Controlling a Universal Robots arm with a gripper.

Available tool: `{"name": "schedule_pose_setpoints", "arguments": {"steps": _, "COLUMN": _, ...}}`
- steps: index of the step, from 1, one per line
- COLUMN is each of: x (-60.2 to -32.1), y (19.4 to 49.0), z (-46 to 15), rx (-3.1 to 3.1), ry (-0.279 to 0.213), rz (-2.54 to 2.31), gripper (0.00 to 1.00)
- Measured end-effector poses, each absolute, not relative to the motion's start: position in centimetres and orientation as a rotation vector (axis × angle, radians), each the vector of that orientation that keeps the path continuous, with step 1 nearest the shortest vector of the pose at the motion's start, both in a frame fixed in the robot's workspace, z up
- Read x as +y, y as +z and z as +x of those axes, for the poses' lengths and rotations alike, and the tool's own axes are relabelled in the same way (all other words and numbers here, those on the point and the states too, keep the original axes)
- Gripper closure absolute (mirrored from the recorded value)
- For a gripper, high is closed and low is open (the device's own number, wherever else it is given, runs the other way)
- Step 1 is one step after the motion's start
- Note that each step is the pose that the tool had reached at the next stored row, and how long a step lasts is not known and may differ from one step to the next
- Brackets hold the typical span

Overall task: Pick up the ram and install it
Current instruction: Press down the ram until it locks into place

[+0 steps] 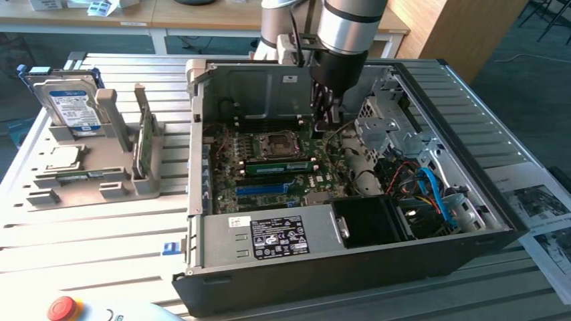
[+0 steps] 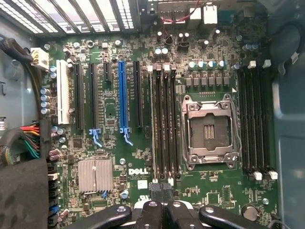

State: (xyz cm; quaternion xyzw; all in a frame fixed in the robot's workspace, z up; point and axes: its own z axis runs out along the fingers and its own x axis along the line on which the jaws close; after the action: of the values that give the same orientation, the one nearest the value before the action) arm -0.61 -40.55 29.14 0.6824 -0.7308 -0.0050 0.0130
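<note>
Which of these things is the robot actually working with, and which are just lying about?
In the job:
ram, standing in a slot on the motherboard
gripper, shut
open computer case

Lying about:
hard drive
green card in the grey rack
red button
printed sheets

1 open PC case (image 1: 267,267), 1 ram stick (image 1: 278,166) seated, 1 hard drive (image 1: 69,101), 1 CPU socket (image 2: 208,130), 1 heatsink (image 2: 95,175).

The tool (image 1: 327,114) hides part of the motherboard (image 1: 267,175) behind it.
</note>
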Motion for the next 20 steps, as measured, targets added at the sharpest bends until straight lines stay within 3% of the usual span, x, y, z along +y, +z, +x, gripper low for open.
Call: {"name": "schedule_pose_setpoints", "arguments": {"steps": 20, "x": -40.6, "y": 27.2, "z": -0.6, "rx": -2.277, "ry": -0.016, "rz": 2.126, "gripper": 0.9}}
